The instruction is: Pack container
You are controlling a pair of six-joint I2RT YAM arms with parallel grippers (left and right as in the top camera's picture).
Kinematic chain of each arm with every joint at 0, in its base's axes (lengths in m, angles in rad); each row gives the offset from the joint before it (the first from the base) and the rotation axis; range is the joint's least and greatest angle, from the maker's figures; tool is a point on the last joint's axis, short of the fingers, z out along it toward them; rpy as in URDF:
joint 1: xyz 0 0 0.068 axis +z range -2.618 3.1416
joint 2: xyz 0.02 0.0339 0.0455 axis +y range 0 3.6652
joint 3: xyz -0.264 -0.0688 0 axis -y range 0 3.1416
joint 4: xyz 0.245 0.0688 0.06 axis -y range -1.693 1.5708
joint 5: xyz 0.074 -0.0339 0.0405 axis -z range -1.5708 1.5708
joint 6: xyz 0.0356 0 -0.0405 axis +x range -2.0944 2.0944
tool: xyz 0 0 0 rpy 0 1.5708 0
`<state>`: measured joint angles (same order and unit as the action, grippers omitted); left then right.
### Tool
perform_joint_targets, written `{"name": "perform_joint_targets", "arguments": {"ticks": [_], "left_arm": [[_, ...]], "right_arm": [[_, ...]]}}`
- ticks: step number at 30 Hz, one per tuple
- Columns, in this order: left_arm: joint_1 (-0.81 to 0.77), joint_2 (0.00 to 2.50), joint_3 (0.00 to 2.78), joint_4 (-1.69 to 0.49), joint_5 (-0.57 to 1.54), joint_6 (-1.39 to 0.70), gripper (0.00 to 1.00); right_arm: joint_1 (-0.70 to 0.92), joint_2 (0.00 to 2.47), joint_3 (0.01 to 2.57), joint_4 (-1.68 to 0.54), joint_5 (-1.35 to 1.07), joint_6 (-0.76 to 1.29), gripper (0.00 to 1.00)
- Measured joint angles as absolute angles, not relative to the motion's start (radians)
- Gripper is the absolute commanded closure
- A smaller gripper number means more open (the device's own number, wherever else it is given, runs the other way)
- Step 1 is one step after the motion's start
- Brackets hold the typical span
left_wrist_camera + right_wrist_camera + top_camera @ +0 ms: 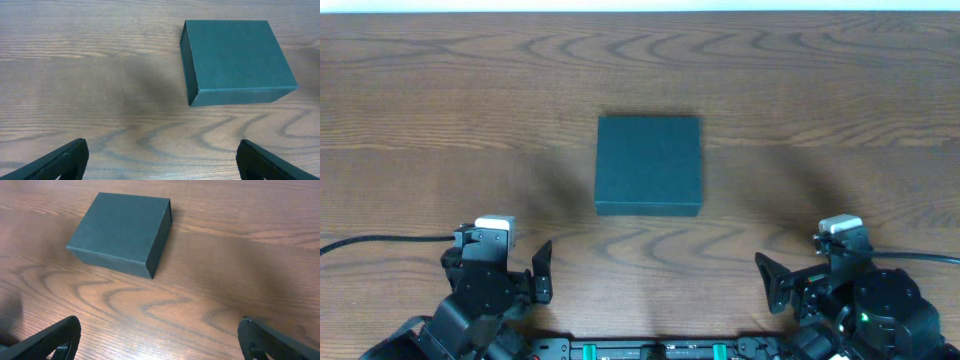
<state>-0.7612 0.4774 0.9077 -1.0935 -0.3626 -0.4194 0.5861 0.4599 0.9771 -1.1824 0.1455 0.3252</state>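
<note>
The container [649, 164] is a dark teal-green square box with its flat lid shut. It sits at the middle of the wooden table. It also shows in the left wrist view [234, 59] and in the right wrist view [121, 231]. My left gripper [520, 270] is open and empty at the near left, apart from the box; its fingers frame bare wood in the left wrist view [161, 160]. My right gripper [790, 282] is open and empty at the near right, with bare wood between its fingers in the right wrist view [159, 339]. No snack items show.
A black cable [380, 241] runs in from the left edge to the left arm. Another cable [925, 257] runs from the right arm to the right edge. The table's far edge [640, 10] lies along the top.
</note>
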Motion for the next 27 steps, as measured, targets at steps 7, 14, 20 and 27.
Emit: {"name": "perform_joint_targets", "arguments": {"ticks": [7,14,20,27], "left_arm": [[-0.761,0.477,0.908,-1.094,-0.363,-0.419,0.05],[-0.761,0.477,0.908,-1.095,-0.363,-0.419,0.05],[-0.761,0.477,0.907,-1.095,-0.363,-0.419,0.05],[-0.761,0.476,0.907,-1.096,-0.363,-0.419,0.05]], "right_arm": [[0.586,0.460,0.977,-1.206,0.161,0.317,0.01],[0.587,0.459,0.950,-1.145,0.184,0.258,0.01],[0.503,0.360,0.772,-1.005,0.179,0.244,0.01],[0.262,0.095,0.538,-0.996,0.091,0.184,0.01]]}}
